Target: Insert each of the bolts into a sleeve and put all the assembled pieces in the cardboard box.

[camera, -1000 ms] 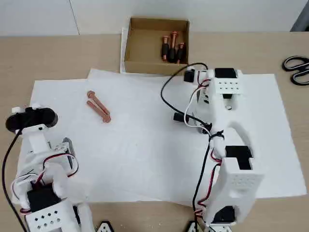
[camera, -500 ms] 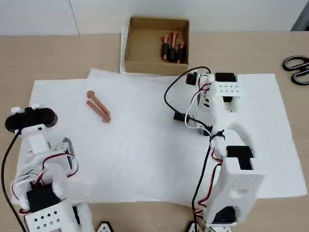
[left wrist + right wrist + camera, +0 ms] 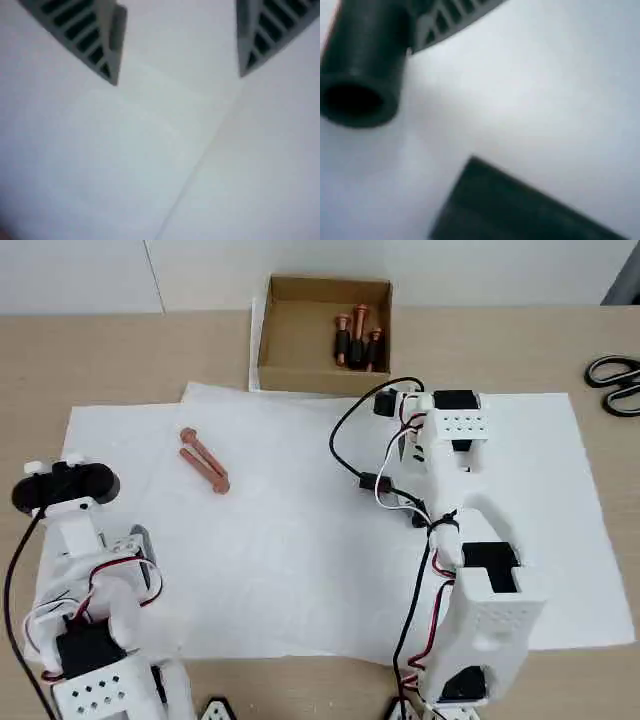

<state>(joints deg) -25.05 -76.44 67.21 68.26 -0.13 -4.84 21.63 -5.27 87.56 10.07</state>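
Two copper-coloured bolts lie side by side on the white paper, left of centre. The cardboard box at the back holds three assembled pieces. My right gripper is stretched over the paper just in front of the box and points down. In the right wrist view a black hollow sleeve sits right against the gripper, its bore facing the camera. A second dark piece lies on the paper close by. My left gripper hangs open over bare paper at the near left.
Black scissors lie on the wooden table at the far right. Loose black and white cables trail from the right arm across the paper. The left arm stands folded at the near left corner.
The right arm has shifted a little to the left over the paper, dragging its cables with it. The left arm and the bolts have not moved.
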